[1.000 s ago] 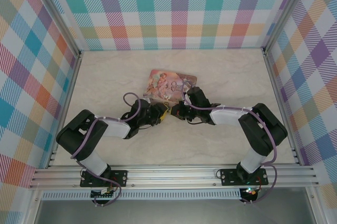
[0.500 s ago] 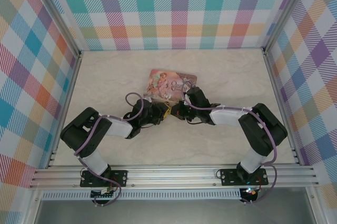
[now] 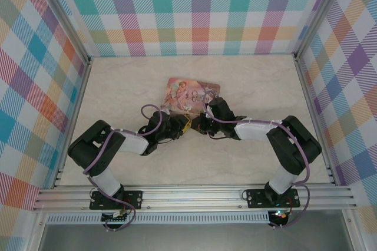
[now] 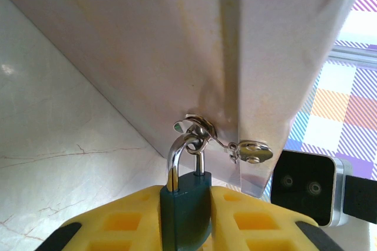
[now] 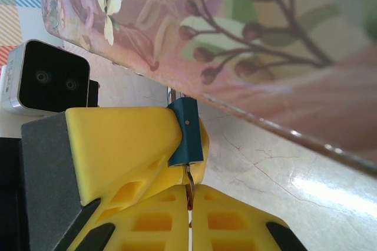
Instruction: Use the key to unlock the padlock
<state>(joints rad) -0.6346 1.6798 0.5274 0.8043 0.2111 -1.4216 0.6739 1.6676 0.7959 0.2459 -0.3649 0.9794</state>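
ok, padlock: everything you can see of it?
The padlock is tiny, with a dark teal body and a thin silvery shackle, both legs seated, so it looks locked. The left claw's yellow fingers pinch its body; the shackle hooks through the hasp on the pink tin. In the right wrist view a small mark shows on its side, and the key, held in the right claw, appears to touch its lower end.

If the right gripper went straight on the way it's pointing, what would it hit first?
Likely the padlock: its teal body sits right ahead of the right gripper, at the tip of the key its fingers pinch. The pink tin lies beyond.
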